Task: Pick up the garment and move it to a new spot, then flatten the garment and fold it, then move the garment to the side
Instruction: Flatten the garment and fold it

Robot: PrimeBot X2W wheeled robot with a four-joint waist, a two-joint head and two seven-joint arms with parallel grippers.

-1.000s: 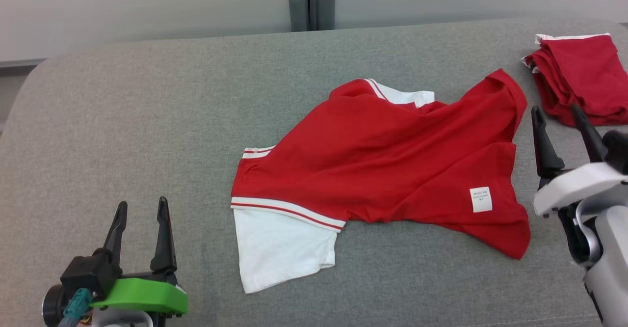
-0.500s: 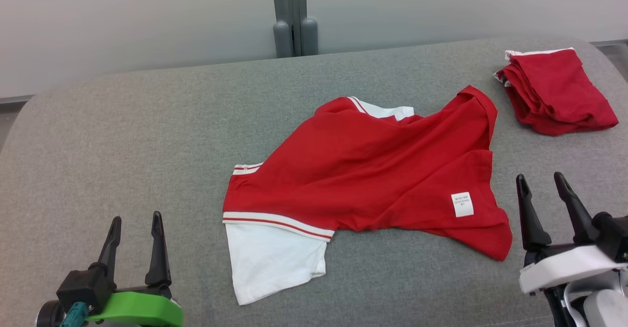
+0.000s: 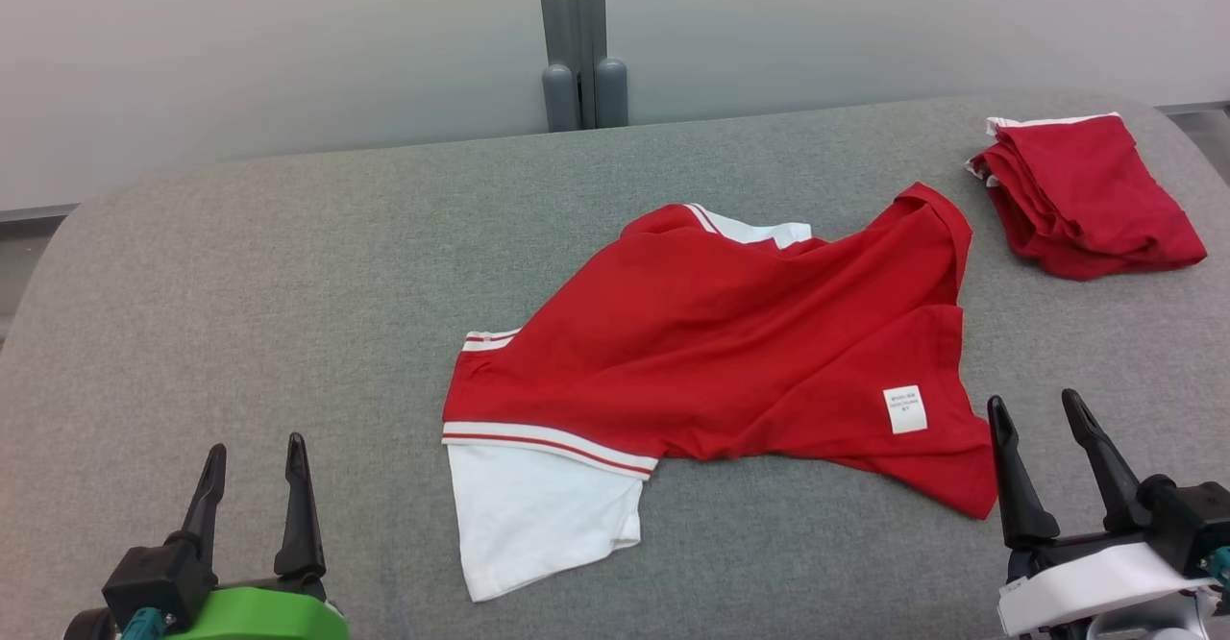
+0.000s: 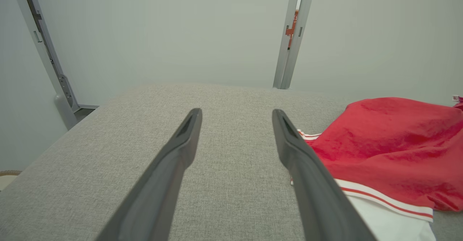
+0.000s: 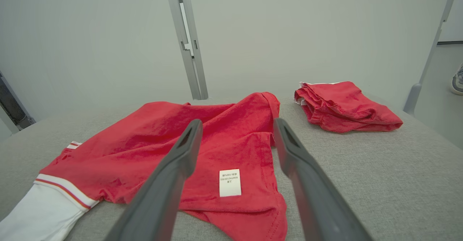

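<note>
Red-and-white T-shirt (image 3: 730, 332) lies crumpled, label showing, mid grey surface (image 3: 240, 284). Left gripper (image 3: 255, 443) at 7 o'clock and right gripper (image 3: 1033, 397) at 4 o'clock, fingers spread wide & empty, flank it, prob. poised for pickup. Folded red garment (image 3: 1086, 193) sits at 2 o'clock.

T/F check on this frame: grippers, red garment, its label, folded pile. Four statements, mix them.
1. The left gripper and right gripper are both open, holding nothing. True.
2. The red garment lies unfolded and rumpled on the grey surface. True.
3. Its white label sits at the end nearest the left gripper. False: it is at the right gripper's end.
4. The folded red pile rests on the red garment. False: it lies apart, at the far right.
</note>
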